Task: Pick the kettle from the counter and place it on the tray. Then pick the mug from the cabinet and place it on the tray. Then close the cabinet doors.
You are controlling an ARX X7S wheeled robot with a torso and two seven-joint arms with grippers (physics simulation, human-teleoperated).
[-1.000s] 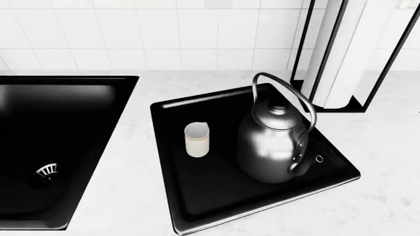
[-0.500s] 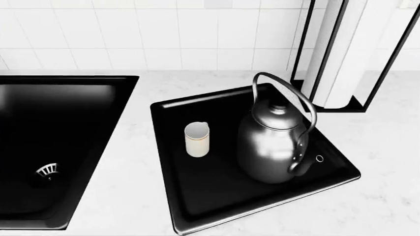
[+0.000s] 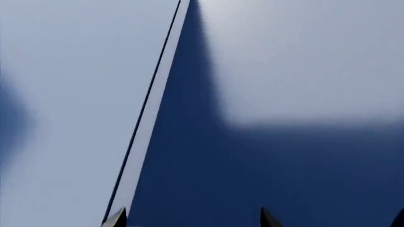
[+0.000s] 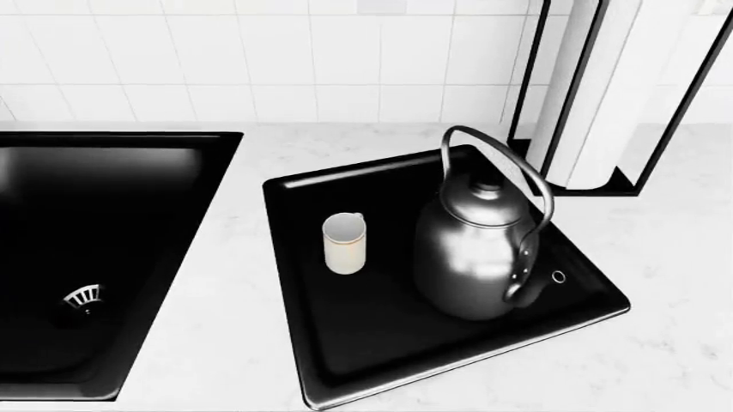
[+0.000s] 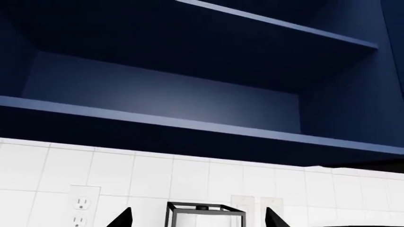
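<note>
In the head view the dark grey kettle [image 4: 475, 253] stands upright on the black tray [image 4: 378, 339], which lies on the white counter [image 4: 229, 292]. The cream mug [image 4: 343, 244] stands upright on the tray left of the kettle. Neither gripper shows in the head view. My left gripper [image 3: 192, 220] is open and empty, close to a dark blue cabinet panel [image 3: 284, 165] with a pale edge. My right gripper [image 5: 196, 218] is open and empty, pointing at the open dark blue cabinet shelves [image 5: 177, 123] above the white tiled wall.
A black sink basin [image 4: 92, 249] lies left of the tray. A black-framed holder with a white roll [image 4: 596, 94] stands behind the tray at the right, also seen in the right wrist view [image 5: 205, 215]. A wall outlet [image 5: 82, 205] is on the tiles.
</note>
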